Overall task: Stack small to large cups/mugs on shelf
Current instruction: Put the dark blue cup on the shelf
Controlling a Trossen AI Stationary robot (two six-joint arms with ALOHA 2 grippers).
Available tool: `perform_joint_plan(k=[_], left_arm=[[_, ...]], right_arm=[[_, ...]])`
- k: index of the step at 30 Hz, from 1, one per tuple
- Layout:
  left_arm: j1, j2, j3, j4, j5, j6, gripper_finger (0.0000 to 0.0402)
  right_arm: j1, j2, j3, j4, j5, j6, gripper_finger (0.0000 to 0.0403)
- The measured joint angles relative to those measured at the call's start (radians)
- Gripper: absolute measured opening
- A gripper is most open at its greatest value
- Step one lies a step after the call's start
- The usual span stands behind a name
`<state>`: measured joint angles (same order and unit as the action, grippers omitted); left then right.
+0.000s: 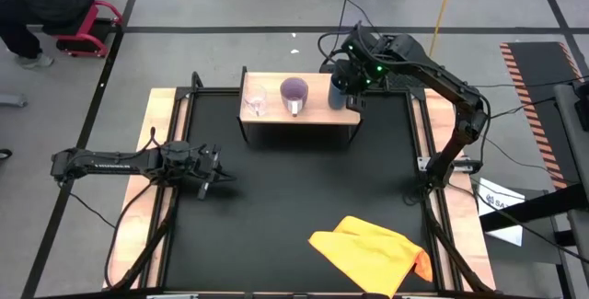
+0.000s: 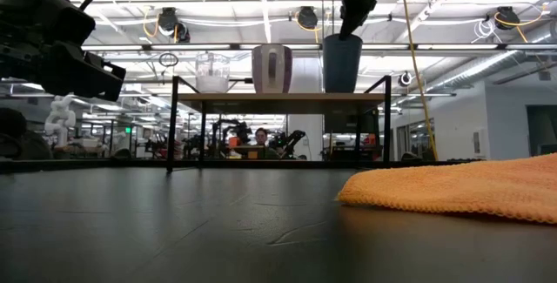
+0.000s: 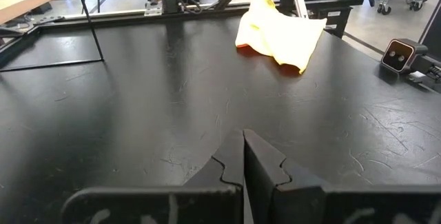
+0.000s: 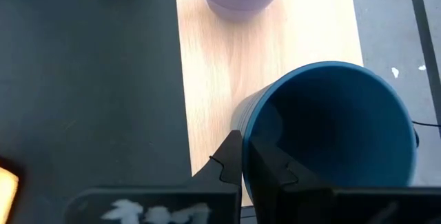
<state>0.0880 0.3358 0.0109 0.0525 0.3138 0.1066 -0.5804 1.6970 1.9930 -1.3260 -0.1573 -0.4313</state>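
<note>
your right gripper (image 4: 242,156) pinches the rim of the tall dark blue cup (image 1: 338,94), standing at the right end of the light wooden shelf (image 1: 317,113). open slowly, then lift straight up.

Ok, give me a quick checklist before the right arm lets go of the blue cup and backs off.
1. Blue cup standing upright on the shelf: ok.
2. Order along the shelf, glass, purple mug, blue cup: ok.
3. Gap between mug and blue cup: ok.
4. Right end effector pinching the cup's rim, fingers closed on the wall: ok, not released.
5. Cup bottom fully seated on the shelf: cannot tell.
6. Left end effector closed, parked over the mat away from the shelf: ok.
</note>
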Motion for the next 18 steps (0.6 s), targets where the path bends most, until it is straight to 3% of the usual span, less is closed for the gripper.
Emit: perform_joint_plan(k=[18], left_arm=[[0.0, 0.0, 0.0, 0.0, 0.0, -0.005, 0.0003]], right_arm=[[0.055, 0.031, 0.001, 0.001, 0.0, 0.002, 0.0]])
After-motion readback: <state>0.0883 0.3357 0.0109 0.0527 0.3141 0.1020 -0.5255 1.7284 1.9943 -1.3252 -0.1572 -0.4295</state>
